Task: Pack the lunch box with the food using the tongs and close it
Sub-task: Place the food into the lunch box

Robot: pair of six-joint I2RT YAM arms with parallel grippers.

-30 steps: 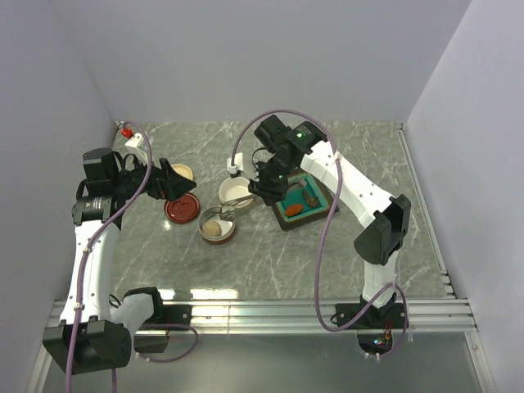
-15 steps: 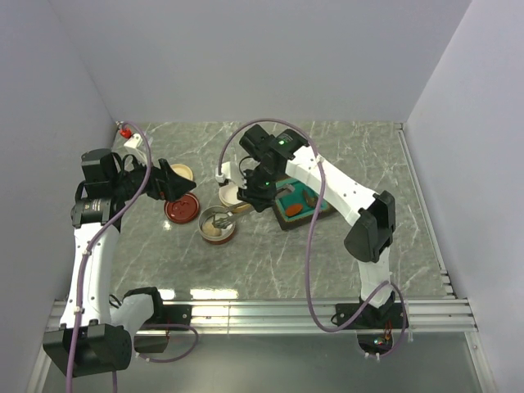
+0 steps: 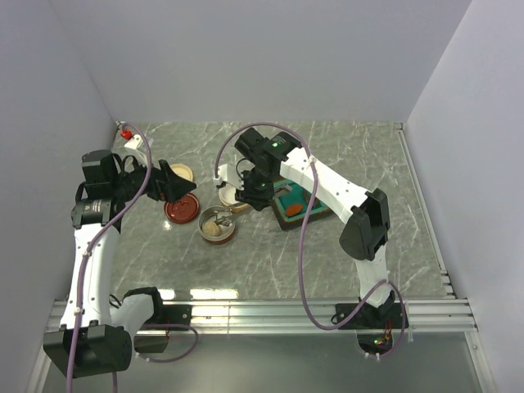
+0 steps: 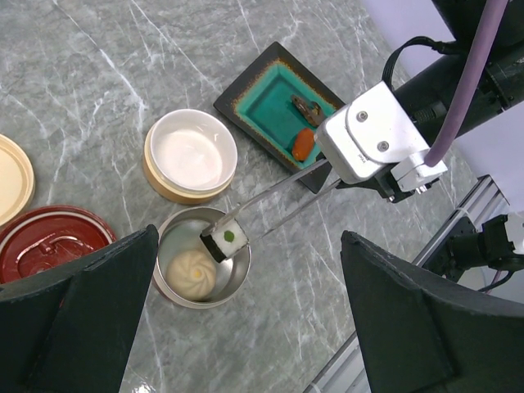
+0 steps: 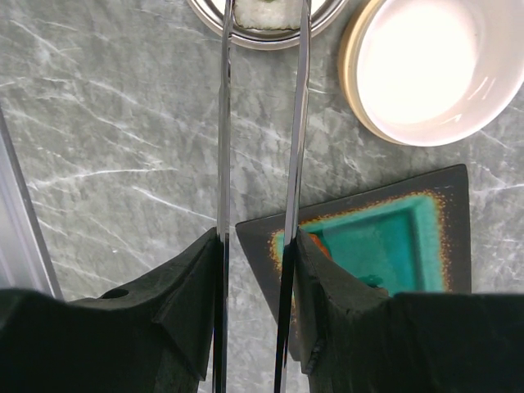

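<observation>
The right tool (image 5: 255,241) clamps the tongs (image 5: 223,123), which pinch the cube (image 4: 226,240) over the tin's (image 4: 166,246) edge, beside the bun (image 4: 195,270); best to hold that squeeze, lower inside, then ease off; left tool (image 3: 172,182) hangs released

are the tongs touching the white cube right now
Touching. The left wrist view shows the tips of the tongs pinching the white cube from both sides; the right wrist view shows it wedged between both arms.
</observation>
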